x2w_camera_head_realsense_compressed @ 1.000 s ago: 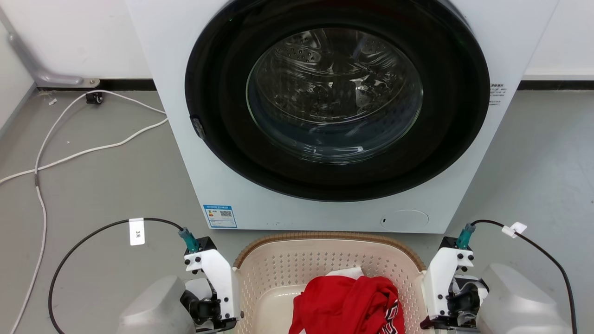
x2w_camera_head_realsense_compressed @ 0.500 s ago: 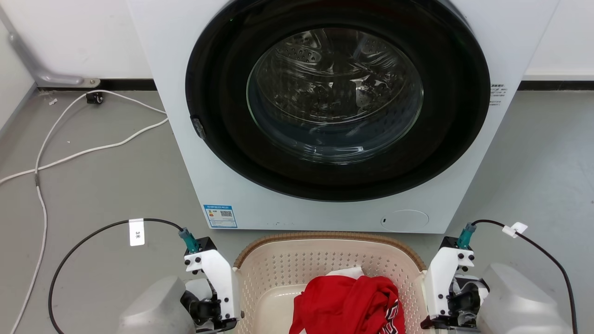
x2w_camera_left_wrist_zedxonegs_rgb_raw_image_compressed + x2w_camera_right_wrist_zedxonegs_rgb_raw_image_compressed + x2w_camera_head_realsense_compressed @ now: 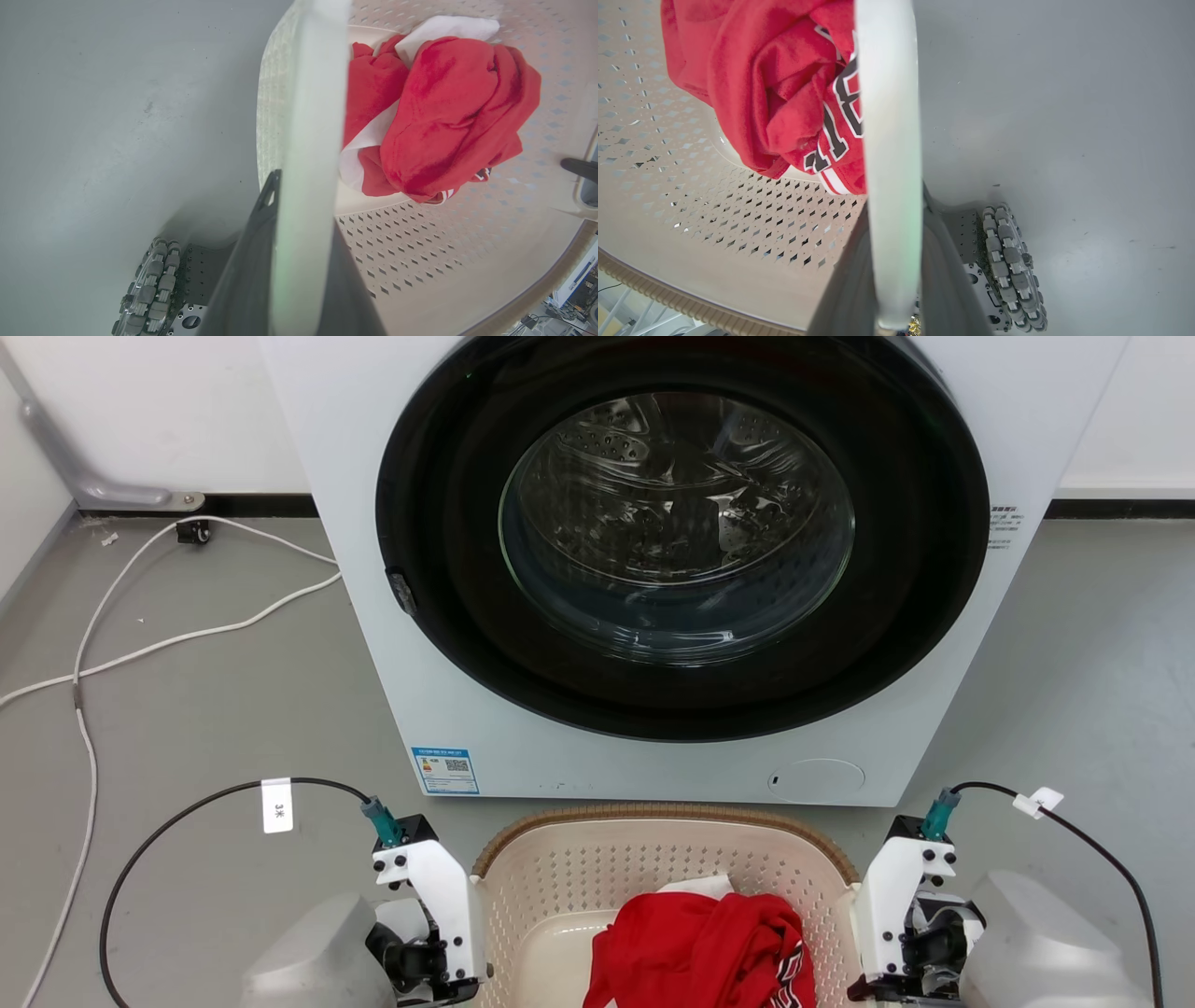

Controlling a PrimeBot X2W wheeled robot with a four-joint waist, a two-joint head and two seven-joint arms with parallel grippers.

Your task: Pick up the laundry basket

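The left gripper (image 3: 302,219) has its jaws clenched on the laundry basket's (image 3: 653,873) left white handle (image 3: 308,116). The right gripper (image 3: 896,210) grasps the right handle (image 3: 889,116) the same way. Between them, the cream perforated basket holds a crumpled red jersey (image 3: 700,943) with white fabric beside it. The basket's brown rim lies just before the front of the white washing machine (image 3: 420,709) with its round glass door. Farther left, a white cable (image 3: 187,639) runs across the grey floor (image 3: 233,728) toward the wall.

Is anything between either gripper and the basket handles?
Nothing visible. The left gripper grips the basket's left handle, the right gripper its right handle. The washer stands just behind.
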